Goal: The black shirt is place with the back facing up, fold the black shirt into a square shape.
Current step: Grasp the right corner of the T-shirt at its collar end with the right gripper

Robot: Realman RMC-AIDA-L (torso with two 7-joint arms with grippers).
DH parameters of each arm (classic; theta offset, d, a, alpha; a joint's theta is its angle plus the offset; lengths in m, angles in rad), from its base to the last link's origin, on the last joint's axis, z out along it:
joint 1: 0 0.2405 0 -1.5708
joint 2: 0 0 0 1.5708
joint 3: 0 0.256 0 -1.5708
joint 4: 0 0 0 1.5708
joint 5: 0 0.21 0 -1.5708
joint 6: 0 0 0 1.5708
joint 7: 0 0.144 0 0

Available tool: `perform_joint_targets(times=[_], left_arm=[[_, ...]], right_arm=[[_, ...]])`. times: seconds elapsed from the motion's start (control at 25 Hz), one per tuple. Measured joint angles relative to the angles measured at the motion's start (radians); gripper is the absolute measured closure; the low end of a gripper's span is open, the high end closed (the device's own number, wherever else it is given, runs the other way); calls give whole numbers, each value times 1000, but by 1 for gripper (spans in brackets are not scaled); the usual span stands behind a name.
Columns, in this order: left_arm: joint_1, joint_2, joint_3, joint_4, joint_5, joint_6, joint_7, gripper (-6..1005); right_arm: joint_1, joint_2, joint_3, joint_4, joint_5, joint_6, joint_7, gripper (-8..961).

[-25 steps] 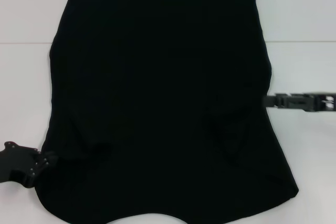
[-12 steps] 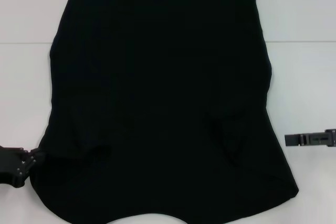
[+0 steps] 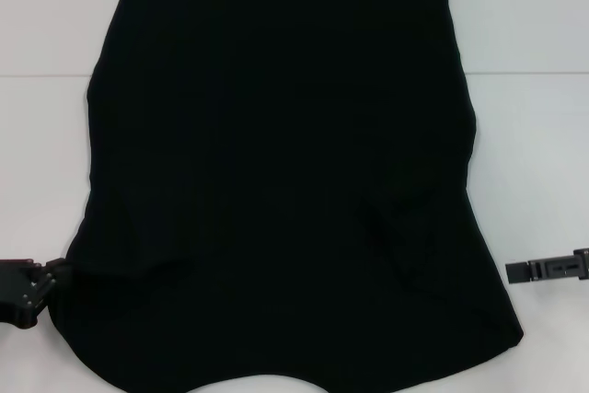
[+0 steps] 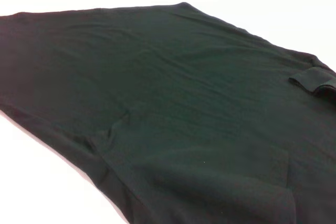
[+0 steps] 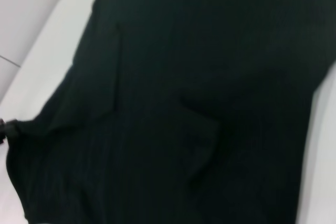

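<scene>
As laid out for folding, w/ both arms at the near corners:

Black shirt (image 3: pixel 276 181): spread flat on white worktop (image 3: pixel 534 135), filling most of head view; straight far edge near top of frame, curved near edge toward robot. Sleeves apparently turned inward over body, judging by diagonal folded flaps near both near sides; outline thus roughly a tall trapezoid, not yet a square.

Why so placed: flat and centred, presumably so each arm can reach one side and lift a matching edge for a lengthwise fold.

Left gripper (image 3: pixel 41 284): at near-left edge of cloth, low on worktop, holding hem. Jaws: clenched on hem. Left wrist view: cloth only, w/ folded sleeve flap (image 4: pixel 315 81) at far side; own fingers not shown.

Right gripper (image 3: pixel 520 271): over bare worktop, just beside near-right edge of shirt, apart from it. Jaws: cannot tell; seen edge-on, nothing visibly held. Right wrist view: cloth w/ a creased flap (image 5: pixel 202 129) mid-frame, plus a small part of other arm at cloth's corner (image 5: pixel 4 128).

Step in hand (judgement): left edge already pinched, right gripper approaching near-right corner, prob. to pinch it before carrying both toward far edge.

Progress (judgement): early to mid; sleeves in, main halving fold not yet done.

Risk: uneven pinch between the two sides giving a skewed fold; thin edge hard to catch off flat worktop.
</scene>
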Motion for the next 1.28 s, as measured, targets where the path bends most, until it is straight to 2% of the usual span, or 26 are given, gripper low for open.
perform_joint_targets(times=[0.16, 0.4, 0.84, 1.28], left_arm=[[-5, 0, -1, 0, 0, 1, 2, 963], [-9, 0, 0, 0, -1, 1, 5, 963], [-8, 1, -2, 0, -1, 1, 6, 962], [-10, 0, -2, 0, 0, -7, 8, 963]], right_arm=[[4, 8, -1, 0, -42, -1, 17, 222], [22, 32, -1, 12, -96, 4, 23, 232], [37, 47, -20, 41, -107, 16, 37, 250], [67, 71, -40, 40, -108, -32, 39, 267]])
